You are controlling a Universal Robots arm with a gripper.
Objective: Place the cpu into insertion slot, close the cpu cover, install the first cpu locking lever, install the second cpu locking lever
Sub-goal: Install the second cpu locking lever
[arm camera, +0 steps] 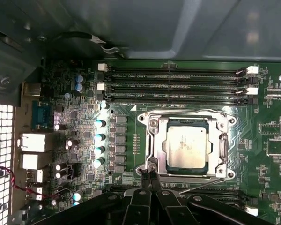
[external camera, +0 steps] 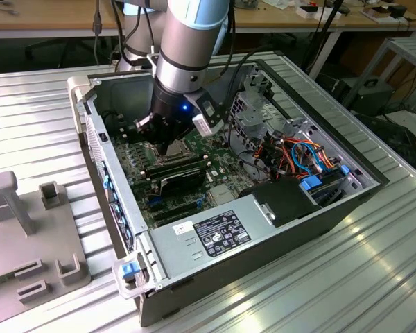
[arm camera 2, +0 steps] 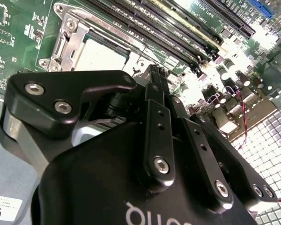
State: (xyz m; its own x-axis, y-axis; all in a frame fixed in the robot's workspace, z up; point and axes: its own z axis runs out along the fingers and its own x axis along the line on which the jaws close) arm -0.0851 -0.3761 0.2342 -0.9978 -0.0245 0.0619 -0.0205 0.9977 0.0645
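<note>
The cpu (arm camera: 186, 146) sits in the insertion slot (arm camera: 160, 146) with the cpu cover (arm camera: 223, 151) closed over it. The gripper (arm camera: 150, 174) hovers at the socket's corner, fingers (arm camera: 145, 177) pinched together, holding nothing. Board lettering is too small to read.

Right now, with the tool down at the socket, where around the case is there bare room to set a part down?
Bare ribbed table lies at the exterior view's right of the computer case, and more beyond the grey fixture plate at its left. Inside it is crowded: the tool sits at the cpu cover over the cpu, memory sticks beside it.
</note>
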